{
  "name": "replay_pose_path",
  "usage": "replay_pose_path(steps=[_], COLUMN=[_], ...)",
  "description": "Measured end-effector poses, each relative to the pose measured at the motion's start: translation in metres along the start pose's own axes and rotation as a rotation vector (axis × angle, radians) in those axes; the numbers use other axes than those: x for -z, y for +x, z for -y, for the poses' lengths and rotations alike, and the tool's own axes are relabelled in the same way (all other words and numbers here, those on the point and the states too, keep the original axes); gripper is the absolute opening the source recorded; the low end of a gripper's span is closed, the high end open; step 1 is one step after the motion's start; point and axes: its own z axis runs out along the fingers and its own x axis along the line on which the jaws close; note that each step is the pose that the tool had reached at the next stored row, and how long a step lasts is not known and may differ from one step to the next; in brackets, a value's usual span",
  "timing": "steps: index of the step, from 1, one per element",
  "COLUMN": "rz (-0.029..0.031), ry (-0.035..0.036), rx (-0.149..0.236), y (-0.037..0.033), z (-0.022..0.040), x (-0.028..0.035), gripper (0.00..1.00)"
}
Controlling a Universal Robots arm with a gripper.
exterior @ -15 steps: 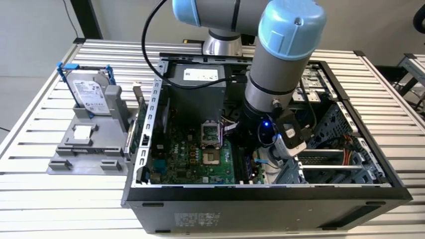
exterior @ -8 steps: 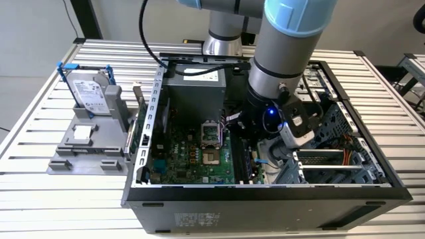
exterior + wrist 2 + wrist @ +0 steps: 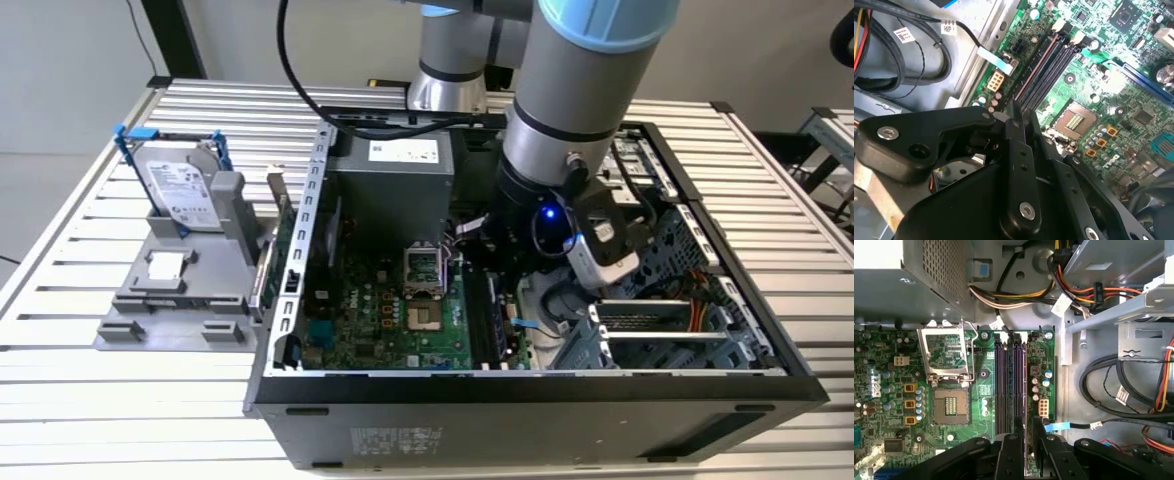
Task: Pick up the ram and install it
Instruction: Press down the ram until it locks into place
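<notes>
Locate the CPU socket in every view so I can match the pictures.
Exterior view: CPU socket just to the exterior view's left of the memory slots.
Second wrist view: CPU socket alongside the memory slots.
First wrist view: CPU socket beside the memory slots.
Shared landmark: the memory slots.

No print is legible. Labels on the hard drive (image 3: 187,190), the power supply (image 3: 403,151), the case front (image 3: 400,440) and the cable tags (image 3: 903,34) are too small to read.
</notes>
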Motion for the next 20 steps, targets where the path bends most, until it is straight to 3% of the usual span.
replay_pose_path(steps=[1, 2, 20], rz=[-0.0001, -0.0002, -0.0020], ry=[-0.0001, 0.0000, 0.0001], rx=[0.000, 0.000, 0.000], y=[0.0000, 0.0000, 0.0000], z=[0.0000, 0.0000, 0.0000], x=[0.0000, 0.0000, 0.0000], gripper=[1.00, 0.00, 0.00])
